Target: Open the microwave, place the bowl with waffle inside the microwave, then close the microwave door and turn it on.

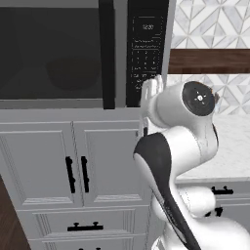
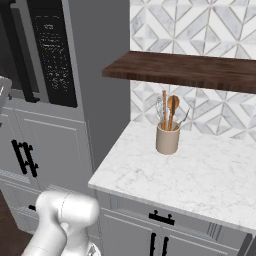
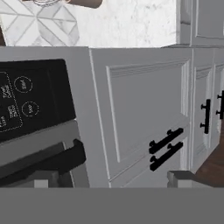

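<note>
The microwave door point(image 1: 51, 53) is shut, and a dim round shape behind its dark glass may be the bowl point(image 1: 72, 73), though the glass is too dark to be sure and no waffle can be made out; judging from that, the step in hand is most likely the last one, turning the microwave point(image 1: 145, 53) on, unless the door is yet to be opened; the gripper point(image 3: 113, 183) sits close to the black keypad panel point(image 1: 145, 49), beside the tall handle point(image 1: 107, 53), its jaws spread wide and holding nothing; the next move calls for lining one fingertip up with a start key and pressing squarely; in the hand view the keypad point(image 3: 17, 100) is cut off at the left edge and its round key labels can just be read; the bench point(image 2: 200, 170) carries a utensil crock point(image 2: 167, 137).
</note>
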